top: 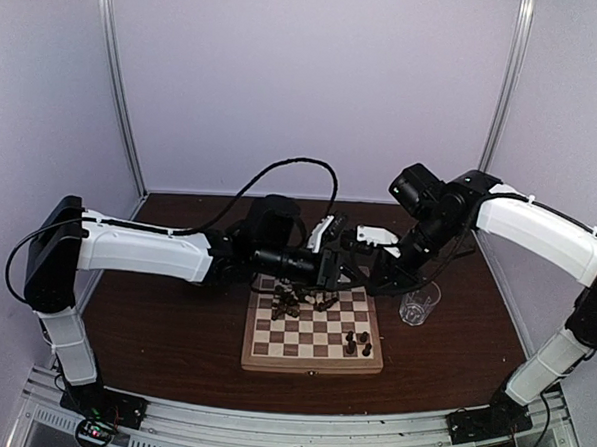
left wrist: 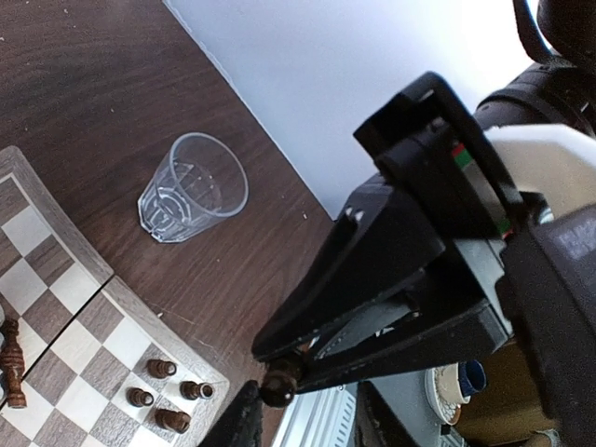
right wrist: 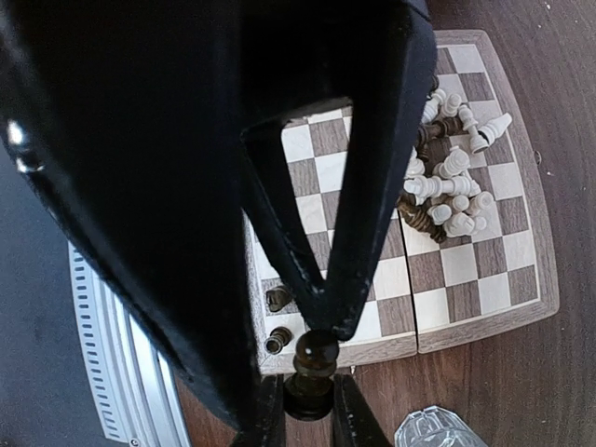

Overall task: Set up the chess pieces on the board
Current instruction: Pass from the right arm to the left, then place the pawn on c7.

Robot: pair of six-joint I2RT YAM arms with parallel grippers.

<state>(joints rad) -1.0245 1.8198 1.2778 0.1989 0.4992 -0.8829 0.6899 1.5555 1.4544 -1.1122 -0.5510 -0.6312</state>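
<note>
Tapered black right fingers (right wrist: 372, 186) pinch the base of a turned dark pawn (right wrist: 312, 368), lifted by the right edge of the checked wooden board (top: 292, 338). The left fingers (left wrist: 237, 424) flank its round head, but I cannot tell if they touch it. Cream and dark chessmen (top: 299, 304) heap at the board's far left corner, and a clear glass (top: 420, 302) stands beside its right edge.

- Dark brown wooden tabletop (top: 173, 317).
- Checkered wooden board (top: 311, 365) lying flat near its middle.
- Clear drinking glass (top: 418, 303) standing upright near the board's right side, not touching it.
</note>
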